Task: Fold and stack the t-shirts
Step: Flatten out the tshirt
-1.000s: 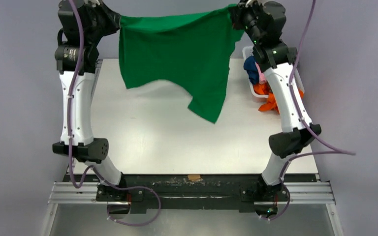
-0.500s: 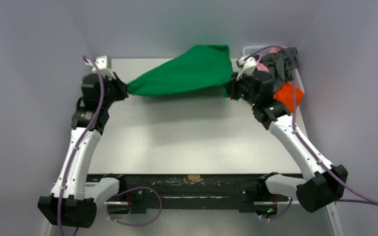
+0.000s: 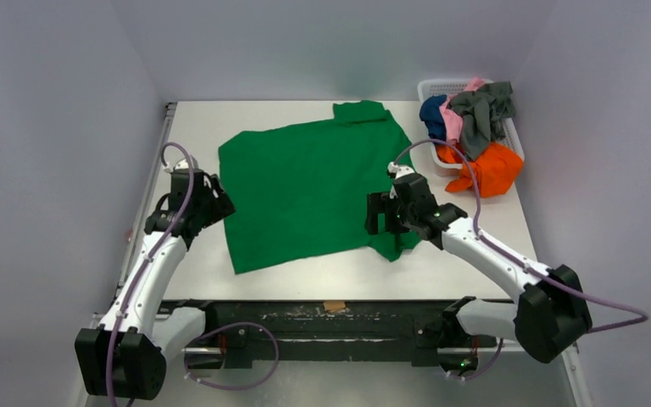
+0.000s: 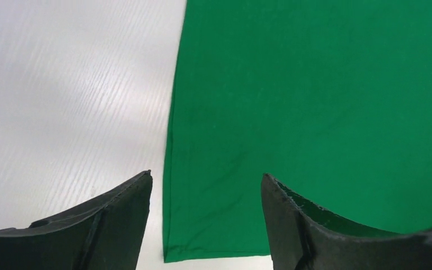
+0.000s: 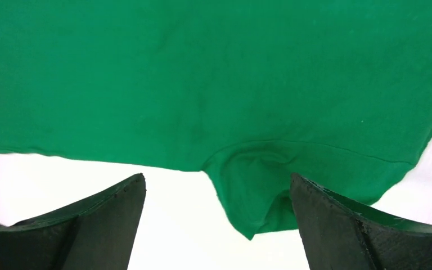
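Both stand wide and empty, my left gripper [image 3: 213,204] at the crosswise green t-shirt [image 3: 305,182]'s hem edge, my right gripper [image 3: 374,214] over its near sleeve.

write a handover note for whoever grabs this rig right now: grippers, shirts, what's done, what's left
Left gripper: open, empty, straddling the left edge of the green t-shirt.
Right gripper: open, empty, over the near right sleeve, which lies slightly bunched.
Green t-shirt: spread flat on the table, unfolded.
Navy t-shirt, pink t-shirt, grey t-shirt, orange t-shirt: heaped in the white basket at the far right, with the orange one spilling over its near side.
Done: one shirt laid out.
Left: fold it, then fold the other four and stack them all.
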You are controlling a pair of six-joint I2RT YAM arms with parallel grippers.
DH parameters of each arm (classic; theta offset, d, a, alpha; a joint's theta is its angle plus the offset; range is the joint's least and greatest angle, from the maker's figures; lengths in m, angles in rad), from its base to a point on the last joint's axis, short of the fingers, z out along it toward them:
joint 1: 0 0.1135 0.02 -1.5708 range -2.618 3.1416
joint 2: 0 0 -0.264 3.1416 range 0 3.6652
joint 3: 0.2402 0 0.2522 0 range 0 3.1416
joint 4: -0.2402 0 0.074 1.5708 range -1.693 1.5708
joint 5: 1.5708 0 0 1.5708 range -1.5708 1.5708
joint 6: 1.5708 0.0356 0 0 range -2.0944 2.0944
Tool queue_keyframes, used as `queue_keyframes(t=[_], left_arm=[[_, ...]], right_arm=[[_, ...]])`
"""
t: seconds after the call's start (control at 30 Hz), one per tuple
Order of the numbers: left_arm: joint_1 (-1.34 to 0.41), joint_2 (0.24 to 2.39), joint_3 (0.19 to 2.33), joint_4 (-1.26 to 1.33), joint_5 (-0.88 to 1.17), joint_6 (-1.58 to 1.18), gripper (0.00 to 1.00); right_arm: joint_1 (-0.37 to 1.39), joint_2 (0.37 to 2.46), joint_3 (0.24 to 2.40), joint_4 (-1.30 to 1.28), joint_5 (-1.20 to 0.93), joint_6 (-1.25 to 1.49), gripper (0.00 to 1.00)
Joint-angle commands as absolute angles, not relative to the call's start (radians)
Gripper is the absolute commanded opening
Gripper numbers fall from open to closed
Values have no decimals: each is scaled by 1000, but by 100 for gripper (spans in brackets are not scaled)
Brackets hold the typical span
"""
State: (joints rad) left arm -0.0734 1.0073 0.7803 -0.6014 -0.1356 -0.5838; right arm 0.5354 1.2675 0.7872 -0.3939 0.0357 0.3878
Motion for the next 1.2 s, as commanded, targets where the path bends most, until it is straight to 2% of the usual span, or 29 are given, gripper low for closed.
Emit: queue_keyframes(t=[0.0, 0.07, 0.23, 0.33, 0.47, 0.6, 0.73, 0.9, 1.03, 1.17], left_arm=[[-76, 982, 821, -565, -46, -615, 71], [-102, 995, 804, -501, 58, -621, 81], [-203, 1104, 770, -383, 124, -650, 84], [-220, 1210, 753, -316, 184, -666, 84], [-221, 1303, 735, -267, 174, -683, 85], [-220, 1339, 730, -263, 127, -683, 85], [-219, 1337, 738, -288, 59, -680, 85], [-219, 1324, 742, -307, 12, -681, 85], [-219, 1321, 755, -354, -44, -681, 86], [-219, 1318, 761, -372, -35, -688, 86]], right_arm=[[535, 1130, 793, -374, 72, 482, 97], [535, 1095, 773, -374, 154, 543, 98], [521, 1115, 730, -391, 319, 634, 99], [511, 1183, 725, -348, 247, 619, 94], [512, 1327, 720, -183, 99, 503, 93], [547, 1431, 713, -245, 21, 485, 87], [678, 1263, 621, -410, 95, 614, 86], [715, 1025, 491, -567, -43, 758, 87], [715, 852, 448, -575, -208, 770, 88], [714, 743, 479, -523, -146, 754, 91]])
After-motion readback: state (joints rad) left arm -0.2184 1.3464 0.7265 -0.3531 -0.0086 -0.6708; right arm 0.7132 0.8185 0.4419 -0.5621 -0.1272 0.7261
